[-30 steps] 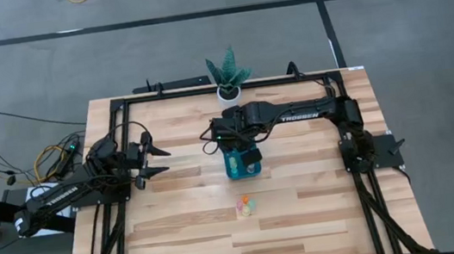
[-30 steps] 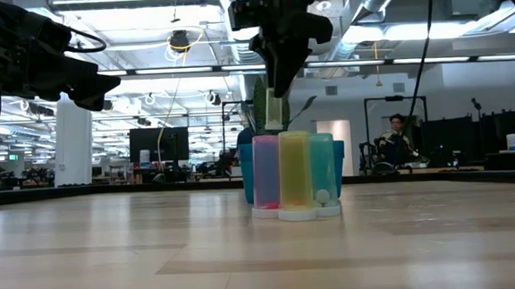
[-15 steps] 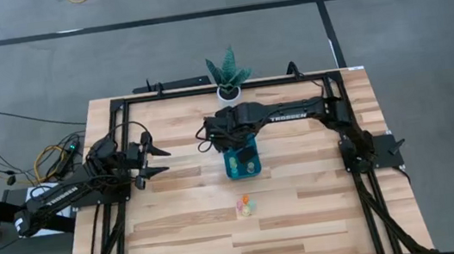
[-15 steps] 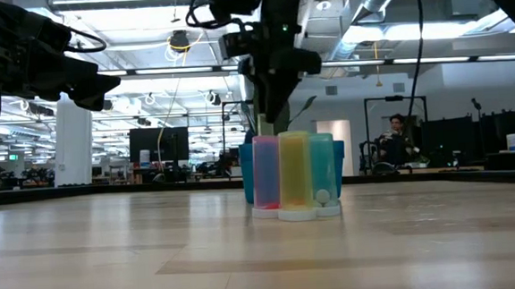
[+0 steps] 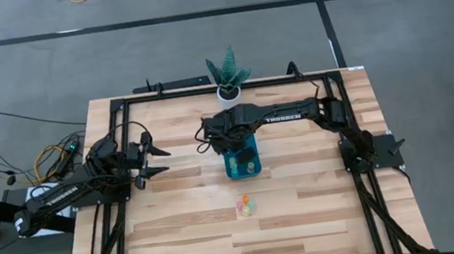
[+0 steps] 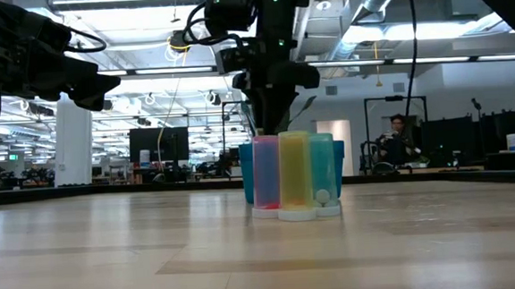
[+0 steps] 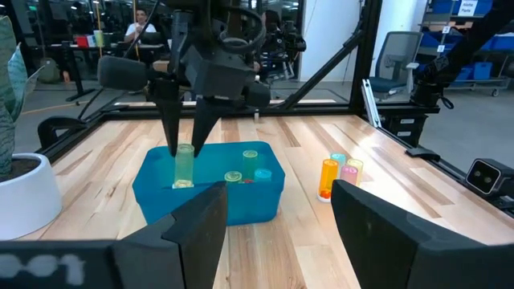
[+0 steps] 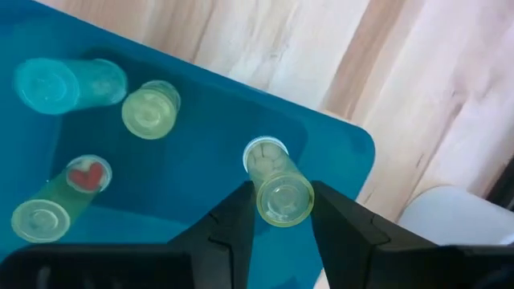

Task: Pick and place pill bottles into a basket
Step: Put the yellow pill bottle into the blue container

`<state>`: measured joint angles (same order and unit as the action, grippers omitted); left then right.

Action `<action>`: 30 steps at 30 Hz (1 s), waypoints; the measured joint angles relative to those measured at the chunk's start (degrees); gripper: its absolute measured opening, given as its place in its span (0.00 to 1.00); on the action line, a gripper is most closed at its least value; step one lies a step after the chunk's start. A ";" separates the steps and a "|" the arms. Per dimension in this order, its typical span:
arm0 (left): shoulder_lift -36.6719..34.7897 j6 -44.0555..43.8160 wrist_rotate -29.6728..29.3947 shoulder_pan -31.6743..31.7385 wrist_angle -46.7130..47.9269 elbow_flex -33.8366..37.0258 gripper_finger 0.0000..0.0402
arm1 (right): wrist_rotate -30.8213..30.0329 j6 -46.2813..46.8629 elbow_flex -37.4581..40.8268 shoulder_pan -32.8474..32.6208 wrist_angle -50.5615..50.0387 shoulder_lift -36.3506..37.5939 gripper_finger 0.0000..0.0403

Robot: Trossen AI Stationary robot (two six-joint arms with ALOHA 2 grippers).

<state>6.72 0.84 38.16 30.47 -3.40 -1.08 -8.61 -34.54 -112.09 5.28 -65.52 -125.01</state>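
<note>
Green bottle [image 8: 277, 186] is being held upright between the fingers [image 8: 234, 227] of the right gripper [image 7: 185, 138], long axis vertical, directly beneath the wrist and inside the basket [image 7: 152, 193], at the corner nearest the plant pot [image 7: 28, 197]; whether its base is in contact with the basket floor cannot be told. The fingers are closed on its sides. Release here is being judged as the coming move, with a straight lift to clear the rim. Three other bottles [image 8: 148, 108] are lying or standing in the basket, apart from the held one. Remaining bottles [image 5: 245, 204] are standing in a cluster on the table [image 5: 308, 221], beyond the basket's near end, about midway between the two arms' bases. The left gripper [image 5: 154, 157] is waiting, open, well to the left.
</note>
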 joint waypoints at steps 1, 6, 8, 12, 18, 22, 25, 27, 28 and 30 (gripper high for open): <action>0.00 0.00 0.01 0.01 0.00 0.00 0.53 | 0.54 0.00 0.00 0.00 0.00 0.00 0.27; 0.00 0.00 0.01 0.01 0.00 0.00 0.53 | 2.34 0.00 0.00 -0.04 0.09 0.00 0.27; 0.00 0.00 0.01 -0.01 0.00 0.00 0.53 | 2.53 0.01 0.00 -0.02 -0.06 0.00 0.27; 0.00 0.00 0.01 0.01 0.00 0.00 0.53 | 2.54 0.02 -0.09 -0.15 0.04 -0.84 0.27; 0.00 0.00 0.01 -0.01 -0.02 0.00 0.53 | 2.71 0.20 -0.10 -0.35 1.56 -1.87 0.27; 0.00 0.00 0.01 -0.01 -0.02 0.00 0.53 | 2.70 0.04 0.01 -0.36 1.31 -2.42 0.27; 0.02 0.00 0.01 0.00 -0.02 0.00 0.53 | 2.72 0.06 0.06 -0.42 0.73 -2.96 0.27; 0.02 0.00 0.00 0.01 0.00 0.00 0.53 | 2.74 0.04 0.08 -0.63 0.85 -2.96 0.27; 0.01 0.00 0.01 0.01 -0.01 0.00 0.53 | 2.74 0.02 0.00 -0.75 1.00 -2.93 0.27; 0.02 0.00 -0.01 -0.01 0.00 0.00 0.53 | 2.76 -0.02 0.02 -0.76 1.01 -2.93 0.27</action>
<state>6.74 0.84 38.16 30.46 -3.40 -1.08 -5.85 -34.57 -112.07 4.51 -64.51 -127.94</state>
